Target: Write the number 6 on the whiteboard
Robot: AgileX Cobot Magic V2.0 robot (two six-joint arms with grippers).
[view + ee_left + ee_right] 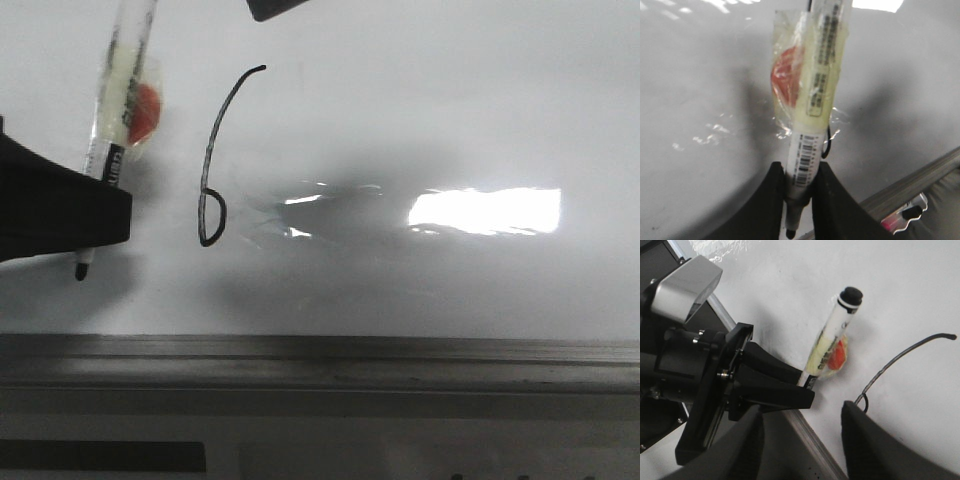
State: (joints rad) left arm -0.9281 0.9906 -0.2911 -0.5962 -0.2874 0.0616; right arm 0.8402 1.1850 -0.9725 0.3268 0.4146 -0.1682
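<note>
- Currently the left gripper (pixel 95 215) sits left of the number 6 (pixel 212 160), its fingers (pixel 767 200) clamped on a taped dry-erase marker (pixel 120 110) that leans toward the digit, tip (pixel 80 272) just off the board surface or touching; I cannot tell.
- The 6 lies on the whiteboard (pixel 450 120), left of the bright reflection (pixel 485 210).
- Right gripper (pixel 802 440): fingers (pixel 875 440) spread apart, holding nothing, hovering near the 6's loop.
- A grey edge rail (pixel 320 360) borders the board below the 6; bare white surface spreads right of it.
</note>
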